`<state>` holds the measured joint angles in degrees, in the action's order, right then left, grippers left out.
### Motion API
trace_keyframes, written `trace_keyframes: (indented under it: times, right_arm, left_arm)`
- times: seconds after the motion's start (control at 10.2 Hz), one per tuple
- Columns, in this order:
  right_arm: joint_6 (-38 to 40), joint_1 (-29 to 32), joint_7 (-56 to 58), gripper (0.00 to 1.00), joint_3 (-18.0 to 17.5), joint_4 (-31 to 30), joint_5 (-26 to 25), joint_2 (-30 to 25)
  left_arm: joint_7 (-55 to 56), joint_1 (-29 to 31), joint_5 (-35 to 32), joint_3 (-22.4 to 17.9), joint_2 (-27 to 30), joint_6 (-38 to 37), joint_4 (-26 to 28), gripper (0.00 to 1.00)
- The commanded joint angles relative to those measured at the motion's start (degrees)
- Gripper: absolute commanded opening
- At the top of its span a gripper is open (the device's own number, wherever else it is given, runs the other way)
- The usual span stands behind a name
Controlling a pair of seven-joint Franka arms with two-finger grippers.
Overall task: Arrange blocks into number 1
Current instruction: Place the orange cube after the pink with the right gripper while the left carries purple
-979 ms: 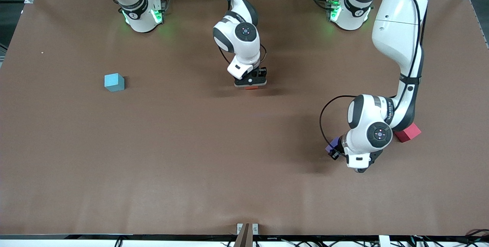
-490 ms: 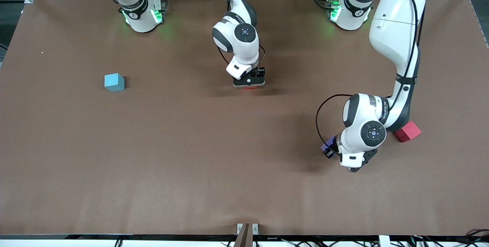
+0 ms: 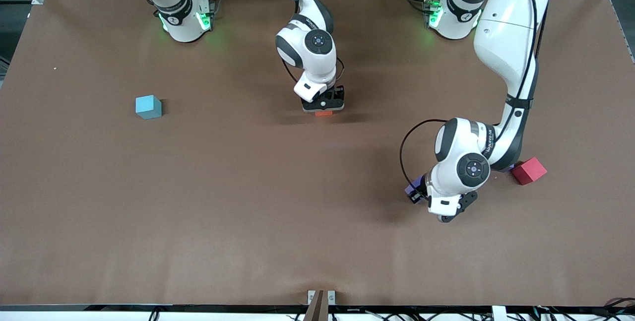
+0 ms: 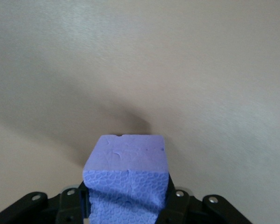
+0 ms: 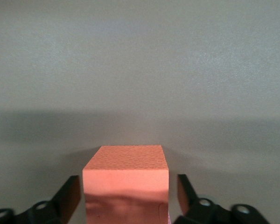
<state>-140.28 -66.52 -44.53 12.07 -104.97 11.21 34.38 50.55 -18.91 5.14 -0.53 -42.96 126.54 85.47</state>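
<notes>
The orange block (image 3: 323, 113) rests on the table near its middle, mostly hidden under the right hand in the front view. My right gripper (image 3: 325, 108) is low over it and open. In the right wrist view both fingers stand a little apart from the sides of the orange block (image 5: 126, 179), which sits between the fingers of the right gripper (image 5: 127, 186). My left gripper (image 3: 417, 196) is shut on the purple block (image 3: 411, 188) and carries it above the table toward the middle. The left wrist view shows the purple block (image 4: 126, 170) clamped in the left gripper (image 4: 126, 205).
A light blue cube (image 3: 148, 106) sits toward the right arm's end of the table. A red cube (image 3: 529, 171) lies beside the left arm's forearm, toward the left arm's end. The brown table top (image 3: 248, 202) stretches wide between them.
The right gripper's fingers have opened off the orange block, which stays on the table. The left arm has carried the purple block some way toward the middle of the table.
</notes>
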Motion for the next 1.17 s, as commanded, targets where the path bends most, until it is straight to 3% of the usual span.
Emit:
trace_keyframes:
  times: [0.0,0.49,0.88,1.08]
  right_arm:
    - [2.63,1.03,0.14,1.0,0.32,-2.26,0.39,-5.8]
    - [15.0,13.13,14.95,1.0,0.14,-0.86,-0.31,-16.43]
    - [28.99,26.23,31.76,1.0,0.32,9.41,-1.19,-17.95]
    - [32.41,30.46,33.1,1.0,0.4,13.46,-5.3,-17.86]
  left_arm:
    - [-0.81,-0.51,-1.18,1.05,2.78,-0.33,0.75,0.0]
    - [-6.67,-2.79,-1.44,4.74,7.35,-3.21,1.45,0.0]
    - [-16.6,-8.58,-4.61,6.42,6.05,-5.51,1.45,0.0]
    - [-17.15,-10.78,-4.69,8.34,5.17,-5.51,1.54,0.0]
